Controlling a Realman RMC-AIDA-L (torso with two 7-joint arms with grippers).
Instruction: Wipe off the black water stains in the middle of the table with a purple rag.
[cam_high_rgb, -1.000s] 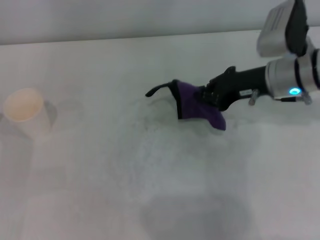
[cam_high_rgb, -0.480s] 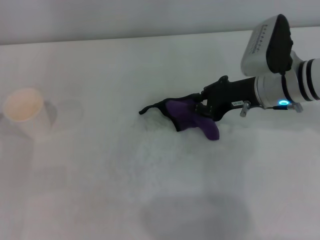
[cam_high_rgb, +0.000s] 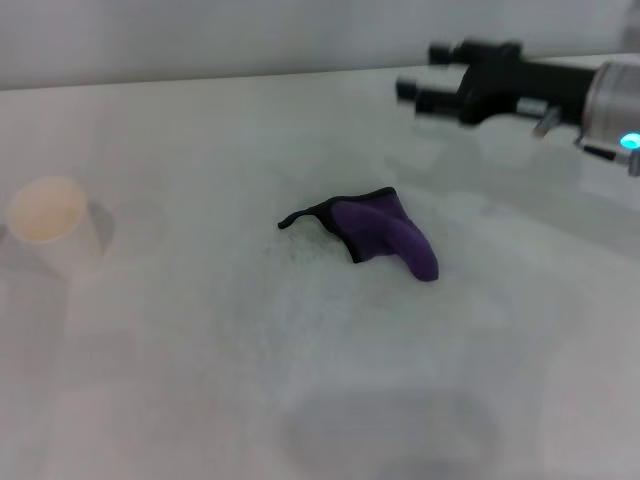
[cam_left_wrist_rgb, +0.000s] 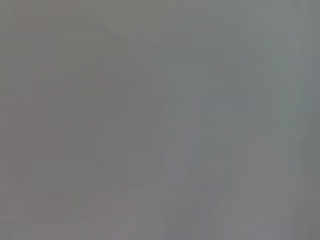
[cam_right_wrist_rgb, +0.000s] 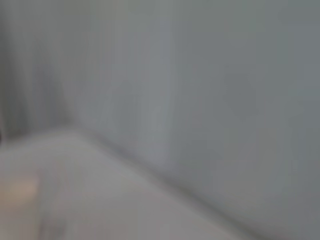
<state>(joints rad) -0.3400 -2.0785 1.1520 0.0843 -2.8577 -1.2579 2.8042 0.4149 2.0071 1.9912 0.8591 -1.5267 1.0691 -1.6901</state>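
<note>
The purple rag (cam_high_rgb: 385, 233) lies crumpled on the white table (cam_high_rgb: 200, 350) near its middle, its thin black tail pointing toward the left. My right gripper (cam_high_rgb: 424, 78) hangs in the air above the table's far right, well away from the rag, with its fingers apart and nothing in them. No black water stain shows on the table; it may be hidden under the rag. The left gripper is out of view. Both wrist views show only blurred grey surfaces.
A cream paper cup (cam_high_rgb: 48, 222) stands at the left side of the table. A faint grey speckled smudge (cam_high_rgb: 330, 300) spreads in front of the rag. The table's far edge meets a grey wall.
My right gripper has let go of the rag and lifted up and back toward the far right. The rag stays where it was dropped.
</note>
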